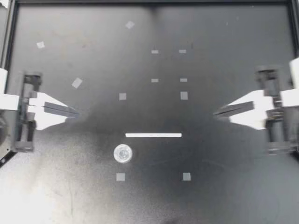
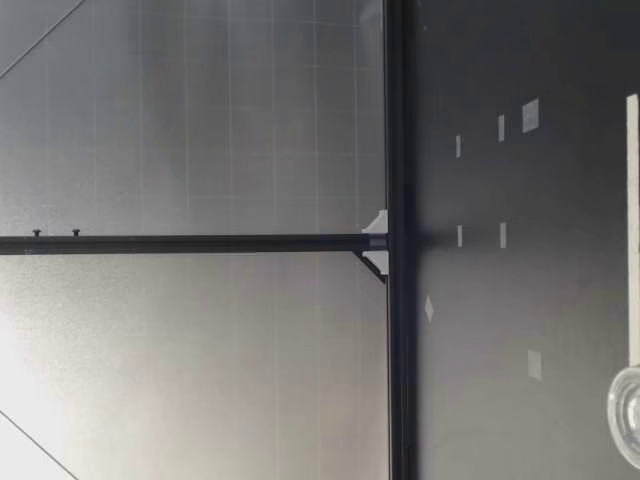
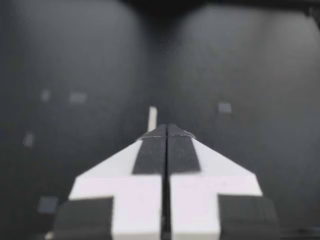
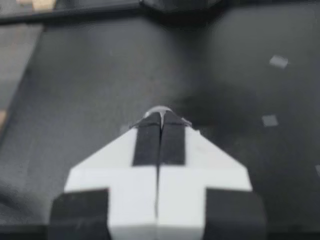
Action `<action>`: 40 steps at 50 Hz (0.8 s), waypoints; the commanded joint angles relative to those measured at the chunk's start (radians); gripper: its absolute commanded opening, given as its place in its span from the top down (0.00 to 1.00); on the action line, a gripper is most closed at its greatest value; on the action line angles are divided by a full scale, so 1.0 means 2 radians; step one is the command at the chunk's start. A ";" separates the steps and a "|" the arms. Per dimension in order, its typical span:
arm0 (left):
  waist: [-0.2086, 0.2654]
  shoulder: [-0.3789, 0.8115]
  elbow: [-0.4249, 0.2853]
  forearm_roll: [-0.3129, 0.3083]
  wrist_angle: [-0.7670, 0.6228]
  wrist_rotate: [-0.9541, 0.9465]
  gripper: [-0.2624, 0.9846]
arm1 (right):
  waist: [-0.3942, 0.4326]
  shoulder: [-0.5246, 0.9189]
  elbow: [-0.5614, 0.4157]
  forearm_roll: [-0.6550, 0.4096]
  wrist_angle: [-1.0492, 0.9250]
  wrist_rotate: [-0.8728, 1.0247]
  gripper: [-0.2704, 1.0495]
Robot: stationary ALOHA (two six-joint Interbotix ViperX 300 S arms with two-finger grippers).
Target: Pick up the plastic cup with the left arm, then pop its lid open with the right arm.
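Nearby, clear cup [image 1: 123, 153] near white strip [image 1: 153, 135]; left gripper [image 1: 77, 113], right gripper [image 1: 216, 112] closed.

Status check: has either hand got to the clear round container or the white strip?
Done: nothing that shows. The clear round container sits close to the white strip, not touching it, and both are untouched. In hand: nothing. The left hand and right hand are shut, empty and off at the table's sides. Left: probably the whole approach and grasp.

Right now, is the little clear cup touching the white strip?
Apart. The top view shows bare dark table between the clear cup and the white strip.
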State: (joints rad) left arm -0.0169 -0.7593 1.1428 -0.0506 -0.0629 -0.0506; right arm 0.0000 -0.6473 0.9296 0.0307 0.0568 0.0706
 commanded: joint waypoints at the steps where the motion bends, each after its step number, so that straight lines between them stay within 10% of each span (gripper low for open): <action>1: -0.003 0.028 -0.014 -0.003 -0.014 -0.012 0.90 | 0.017 0.056 -0.041 -0.002 -0.009 -0.002 0.92; 25: -0.041 0.140 0.028 -0.003 -0.142 -0.028 0.87 | 0.035 0.311 -0.133 -0.004 -0.114 0.031 0.92; 40: -0.044 0.217 0.021 -0.003 -0.160 -0.028 0.64 | 0.044 0.370 -0.169 -0.004 -0.123 0.064 0.92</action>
State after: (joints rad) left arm -0.0966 -0.3451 1.2088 -0.0552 -0.3620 -0.1058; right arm 0.0782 0.0890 0.6243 0.0215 -0.1749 0.1856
